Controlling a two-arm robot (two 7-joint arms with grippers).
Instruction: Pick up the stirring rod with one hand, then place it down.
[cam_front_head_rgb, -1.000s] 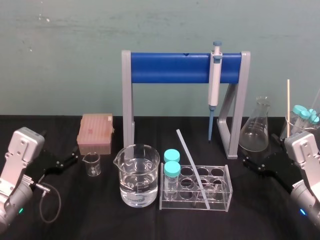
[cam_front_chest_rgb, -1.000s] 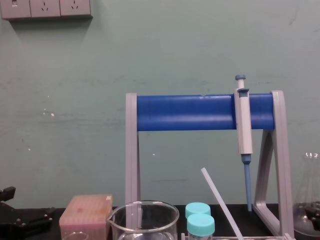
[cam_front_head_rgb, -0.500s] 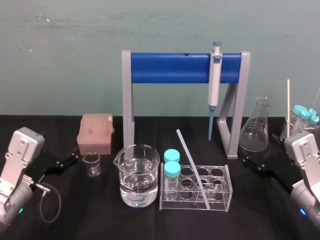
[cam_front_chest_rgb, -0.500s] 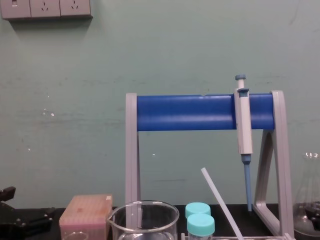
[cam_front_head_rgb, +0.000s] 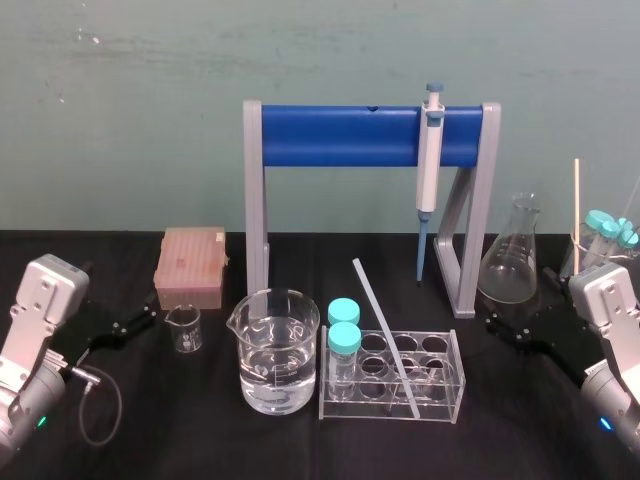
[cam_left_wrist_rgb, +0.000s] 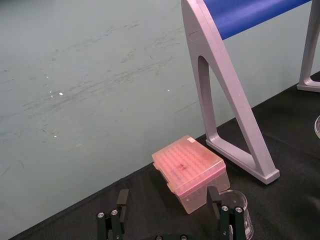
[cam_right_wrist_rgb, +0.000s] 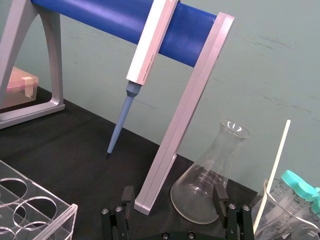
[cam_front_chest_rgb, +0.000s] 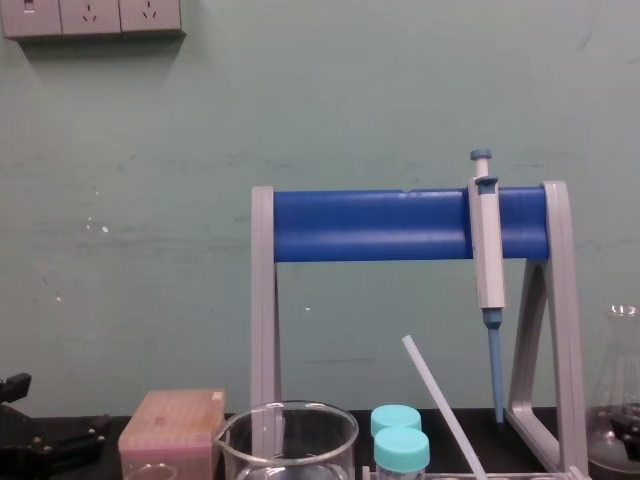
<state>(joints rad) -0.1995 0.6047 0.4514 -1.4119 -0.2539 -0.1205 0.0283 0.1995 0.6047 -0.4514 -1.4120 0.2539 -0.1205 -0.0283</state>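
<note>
Take the clear tube rack (cam_front_head_rgb: 445, 398) as your ref. The stirring rod (cam_front_head_rgb: 383, 335) stands in it at a slant, lower end down among the rack's holes, upper end leaning up and back-left above the rack; neither gripper touches it. Also in the rack: two teal-capped tubes (cam_front_head_rgb: 343, 325), upright at its left end, one behind the other. Just left of the rack you've got the large beaker (cam_front_head_rgb: 278, 352) w/ clear liquid approx halfway up. Farther left sits the small beaker (cam_front_head_rgb: 184, 328), which looks empty, and behind that the pink tip box (cam_front_head_rgb: 192, 265). Behind-right of the rack is the conical flask (cam_front_head_rgb: 512, 255); can't tell if anything's in it. Far right of the rack, a glass beaker (cam_front_head_rgb: 585, 250) holds more teal-capped tubes and a thin pale stick; the head view's edge cuts it off. Behind the rack, the pipette (cam_front_head_rgb: 429, 160) hangs on the blue-bar stand (cam_front_head_rgb: 340, 137). The left gripper (cam_left_wrist_rgb: 168, 191) sits low, well left of the rack, fingers spread, nothing btwn them. The right gripper (cam_right_wrist_rgb: 173, 189) is well right of the rack, in front of the flask, fingers likewise apart and holding nothing. Hard to read: which hole takes the rod's foot, since the clear plastic muddles it. The chest view cuts off the rack and the large beaker's lower part.
</note>
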